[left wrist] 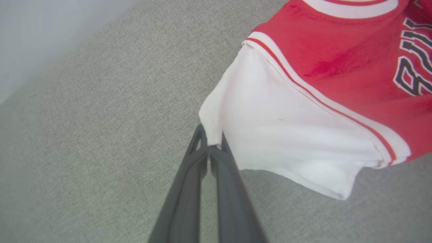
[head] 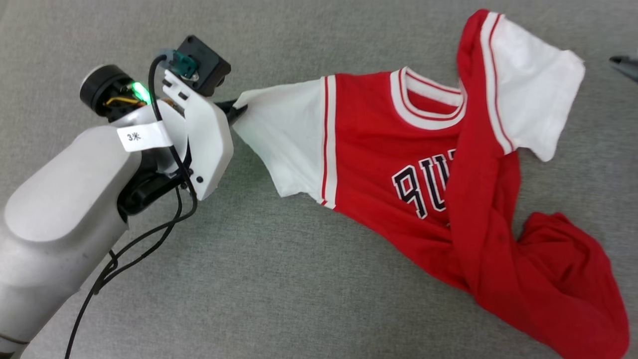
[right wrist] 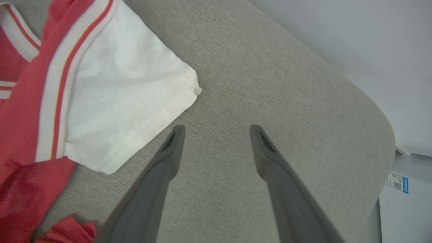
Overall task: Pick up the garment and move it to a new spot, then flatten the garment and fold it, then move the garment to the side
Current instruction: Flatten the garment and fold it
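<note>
Across the grey worktop [head: 299, 279] the garment [head: 379, 144] lies front up but badly twisted. Its red body is wrung into a rope below the chest, and the hem end bunches in a heap on the robot's right, near its side of the worktop. The striped collar [head: 428, 99] sits on the far side from the robot. Black, white-edged letters [head: 423, 187] show on the chest, partly covered by a red fold that crosses over them.

The left claw [left wrist: 211, 143] is pinched tight on the corner of one white sleeve [left wrist: 287, 135]. Its two dark fingers [left wrist: 189, 189] are pressed together with a tuck of cloth between the tips, and the sleeve is drawn out taut toward the robot's left.

The other white sleeve [right wrist: 125, 87] lies spread flat at the garment's right end. The right claw [right wrist: 217, 131] stands wide open with nothing in it, over bare worktop just beside that sleeve's cuff. One finger is close to the cuff's edge; it does not touch the cloth.
</note>
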Available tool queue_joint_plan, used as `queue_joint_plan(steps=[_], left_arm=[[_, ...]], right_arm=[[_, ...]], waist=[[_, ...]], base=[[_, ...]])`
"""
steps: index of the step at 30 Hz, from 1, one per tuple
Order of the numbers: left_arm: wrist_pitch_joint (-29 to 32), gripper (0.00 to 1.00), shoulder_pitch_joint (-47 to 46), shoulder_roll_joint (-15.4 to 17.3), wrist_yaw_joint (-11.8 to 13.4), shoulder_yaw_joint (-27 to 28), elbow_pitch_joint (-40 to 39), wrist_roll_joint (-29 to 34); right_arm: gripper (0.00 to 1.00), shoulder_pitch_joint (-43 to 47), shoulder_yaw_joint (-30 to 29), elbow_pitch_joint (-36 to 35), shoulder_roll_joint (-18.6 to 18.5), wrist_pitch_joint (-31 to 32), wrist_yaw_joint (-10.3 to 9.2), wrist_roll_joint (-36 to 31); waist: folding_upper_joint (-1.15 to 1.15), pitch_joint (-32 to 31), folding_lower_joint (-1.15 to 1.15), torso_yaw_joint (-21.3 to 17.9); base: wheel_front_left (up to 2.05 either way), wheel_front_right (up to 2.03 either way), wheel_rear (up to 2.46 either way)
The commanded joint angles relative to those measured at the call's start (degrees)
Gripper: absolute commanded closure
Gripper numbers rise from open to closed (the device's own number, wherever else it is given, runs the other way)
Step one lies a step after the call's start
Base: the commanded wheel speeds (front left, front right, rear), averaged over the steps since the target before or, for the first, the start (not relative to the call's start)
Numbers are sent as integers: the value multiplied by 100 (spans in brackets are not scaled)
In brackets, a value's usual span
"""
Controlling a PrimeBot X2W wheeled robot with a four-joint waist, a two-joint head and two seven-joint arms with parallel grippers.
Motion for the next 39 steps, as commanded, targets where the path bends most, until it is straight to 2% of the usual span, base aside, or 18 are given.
queue_joint_plan(steps=[1,7,13,17,18,19,23,24,29,39], left_arm=[[-77,100,-118,-26,40,31,-74,66],[-219,100,-267,-78,56,43,-318,200],[-258,100,-344,-106,71,26,-431,259],[-250,100,-368,-107,69,27,-420,246],[-251,100,-365,-112,67,24,-406,239],[-257,100,-355,-113,64,18,-385,234],[-338,100,-251,-98,43,12,-291,203],[-417,100,-198,-106,25,26,-238,141],[-669,100,-104,-49,24,84,-149,160],[-1388,100,-145,153,304,405,-357,358]], right_arm=[[0,-245,12,231,92,114,-4,74],[0,-581,97,761,335,174,-3,23],[0,-210,443,1161,548,149,-3,106],[0,-62,572,1351,552,122,-1,137],[71,-40,615,1392,544,97,1,134],[100,-38,622,1426,549,34,5,162],[100,-230,451,1485,575,-500,-6,192],[100,-279,430,1451,574,-801,-6,238],[100,-263,572,1220,434,-1412,-4,380],[100,-26,743,586,-265,-3174,-4,619]], waist=[[0,283,-1,185],[0,651,-1,290],[0,779,-1,264],[0,786,-1,238],[0,780,-1,230],[0,764,-1,218],[0,587,-1,142],[0,417,-1,104],[0,-1,-1,6],[0,-867,-1,-237]], base=[[0,0,0],[0,0,0],[0,0,0],[0,0,0],[0,0,0],[0,0,0],[0,0,0],[0,0,0],[0,0,0],[0,0,0]])
